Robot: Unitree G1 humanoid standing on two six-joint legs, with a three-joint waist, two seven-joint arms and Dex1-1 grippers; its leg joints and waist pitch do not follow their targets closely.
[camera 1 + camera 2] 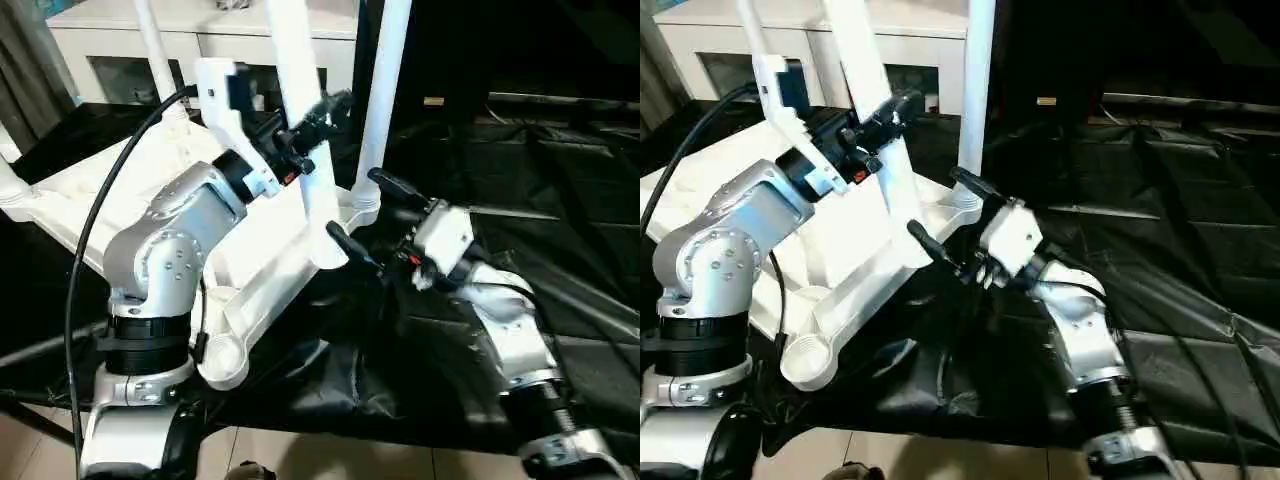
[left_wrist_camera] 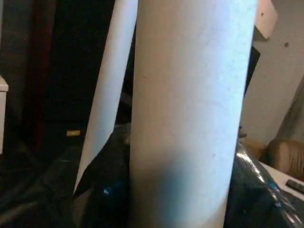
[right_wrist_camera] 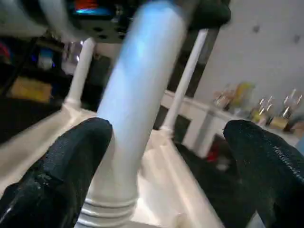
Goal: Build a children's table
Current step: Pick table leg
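left gripper point(image 1: 310, 125) clamps the round tapering white plastic leg point(image 1: 300, 110), right gripper point(image 3: 161, 156) fingers spread wide; its wrist view catches the leg's ribbed base.

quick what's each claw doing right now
Left claw: closed on a table leg.
Right claw: open, holding nothing, at that leg's base.

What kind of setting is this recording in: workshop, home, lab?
Probably an indoor room set up as a test space, partly home-like: a white glass-door cabinet stands behind, black sheeting covers the work area, and pale floor tiles show at the near edge.
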